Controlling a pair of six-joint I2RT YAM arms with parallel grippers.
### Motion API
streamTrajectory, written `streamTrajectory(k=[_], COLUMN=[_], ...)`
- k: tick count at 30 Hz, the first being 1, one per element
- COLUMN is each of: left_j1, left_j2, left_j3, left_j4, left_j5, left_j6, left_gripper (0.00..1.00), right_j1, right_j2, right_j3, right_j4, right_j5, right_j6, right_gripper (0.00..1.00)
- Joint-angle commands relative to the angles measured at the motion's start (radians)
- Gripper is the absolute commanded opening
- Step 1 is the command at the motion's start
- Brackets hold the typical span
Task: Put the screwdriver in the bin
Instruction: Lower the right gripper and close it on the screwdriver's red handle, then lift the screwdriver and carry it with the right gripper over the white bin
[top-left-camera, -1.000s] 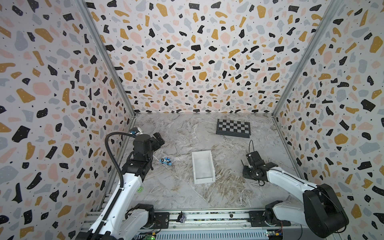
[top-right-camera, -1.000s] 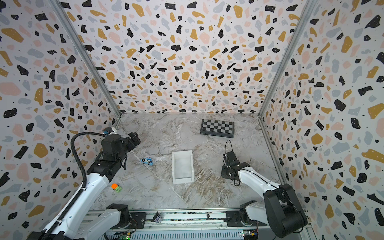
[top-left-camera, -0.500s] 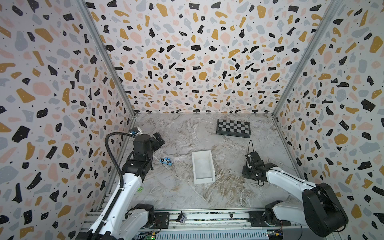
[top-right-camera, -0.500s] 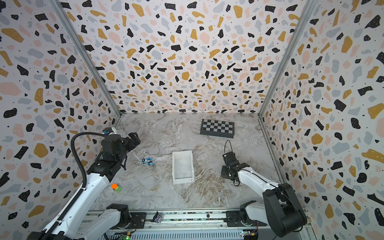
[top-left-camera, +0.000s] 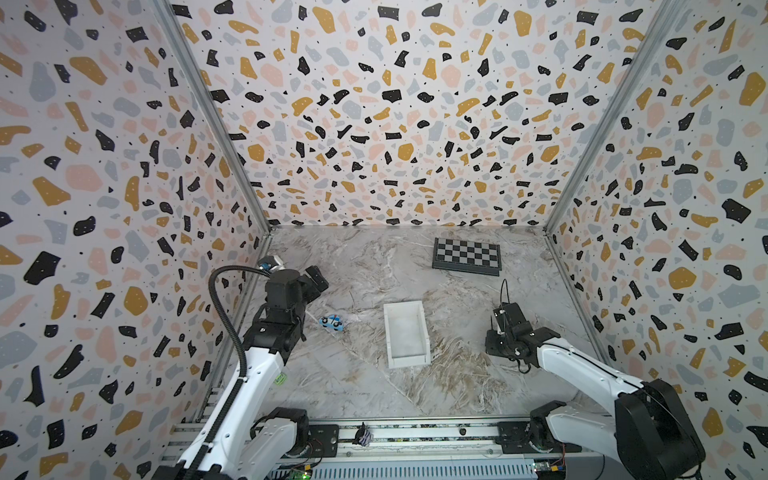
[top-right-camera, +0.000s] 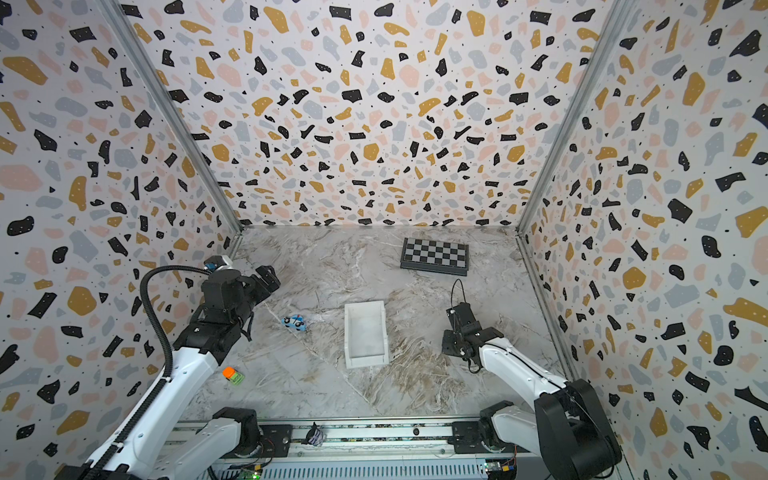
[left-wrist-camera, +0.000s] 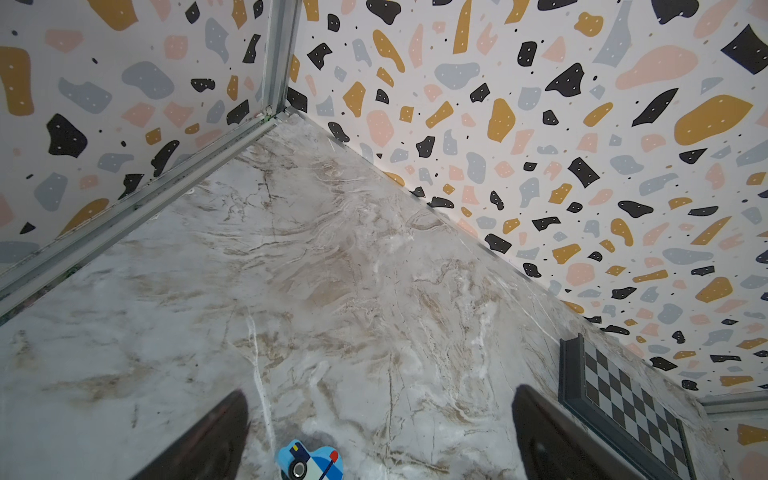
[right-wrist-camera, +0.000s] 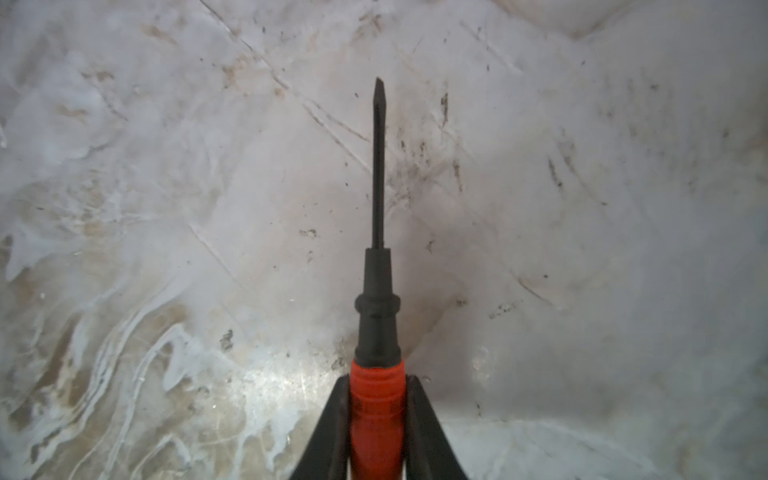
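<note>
Hardly anything shifts from a second ago: your right gripper pinches the screwdriver by its red handle, shaft pointing ahead; the bin lies well apart, leftward.

A slim screwdriver with a thin black shaft, a black flanged collar and a ribbed red-orange plastic handle runs straight away from the camera, its flat tip farthest off. The right hand is clamped on the handle: its two black fingers press the red part from either side, just behind the collar. Below lies the grey-white marbled desk, streaked with brown, crossed by thin scratches and dotted with dark specks. Whether the shaft touches the desk cannot be told.
</note>
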Motion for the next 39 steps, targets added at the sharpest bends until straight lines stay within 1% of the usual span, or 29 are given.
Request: streamTrajectory(k=[1, 5, 7, 11, 15, 19, 25, 28, 31, 39], left_j1=[0.006, 0.006, 0.006, 0.006, 0.006, 0.006, 0.008, 0.008, 0.008, 0.008], left_j2=[-0.023, -0.03, -0.03, -0.032, -0.023, -0.02, -0.037, -0.042, -0.049, -0.05], left_j3=[-0.012, -0.022, -0.024, -0.02, 0.004, 0.007, 0.0, 0.009, 0.013, 0.014], left_j4=[0.016, 0.016, 0.016, 0.013, 0.004, 0.007, -0.005, -0.017, -0.02, -0.023], left_j5=[-0.01, -0.01, -0.009, -0.009, -0.013, -0.007, -0.01, -0.018, -0.018, -0.026], left_j6=[0.004, 0.004, 0.004, 0.004, 0.01, 0.003, -0.002, 0.002, 0.0, 0.01], left_gripper=[1.0, 1.0, 1.0, 1.0, 1.0, 1.0, 1.0, 1.0, 1.0, 1.0], right_j1=[0.006, 0.025, 0.051, 0.132, 0.248, 0.394, 0.536, 0.572, 0.58, 0.601], right_j2=[-0.035, -0.041, -0.045, -0.045, -0.007, 0.122, 0.383, 0.479, 0.54, 0.59], right_j3=[0.041, 0.068, 0.094, 0.181, 0.308, 0.449, 0.642, 0.696, 0.707, 0.684], right_j4=[-0.035, -0.059, -0.072, -0.105, -0.106, -0.078, -0.056, -0.048, -0.033, 0.001], right_j5=[-0.007, -0.009, -0.003, 0.012, 0.021, 0.05, 0.058, 0.055, 0.027, -0.013], right_j6=[-0.01, -0.006, 0.0, 0.019, 0.043, 0.052, 0.018, 0.006, 0.008, 0.025], right_gripper=[0.16, 0.16, 0.16, 0.15, 0.15, 0.15, 0.15, 0.15, 0.15, 0.16])
